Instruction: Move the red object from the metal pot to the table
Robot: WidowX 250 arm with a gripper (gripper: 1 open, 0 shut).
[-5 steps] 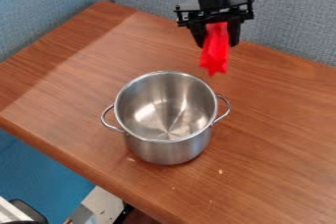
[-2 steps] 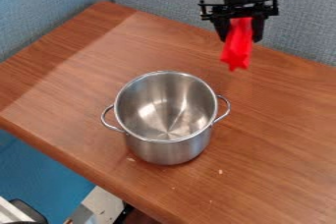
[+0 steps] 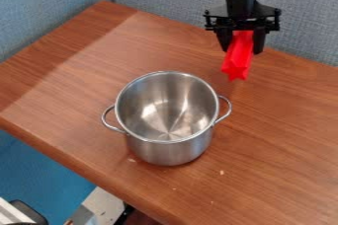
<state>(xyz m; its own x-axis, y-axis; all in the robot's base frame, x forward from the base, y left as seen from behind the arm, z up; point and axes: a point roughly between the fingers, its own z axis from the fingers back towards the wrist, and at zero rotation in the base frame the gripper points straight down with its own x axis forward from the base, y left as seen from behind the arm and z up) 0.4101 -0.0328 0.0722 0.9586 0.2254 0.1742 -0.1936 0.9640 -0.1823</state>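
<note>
Shifted right, claw (image 3: 242, 39) gripping red object (image 3: 239, 59).

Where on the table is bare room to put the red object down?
The table is bare left of the metal pot, up to its far corner, and on the right between the pot and the right edge, below the red object held in the pincer. Only the pot's spot is occupied.

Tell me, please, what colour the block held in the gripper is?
Bright red; the red object hangs from the gripper, clearest in the camera view.
</note>
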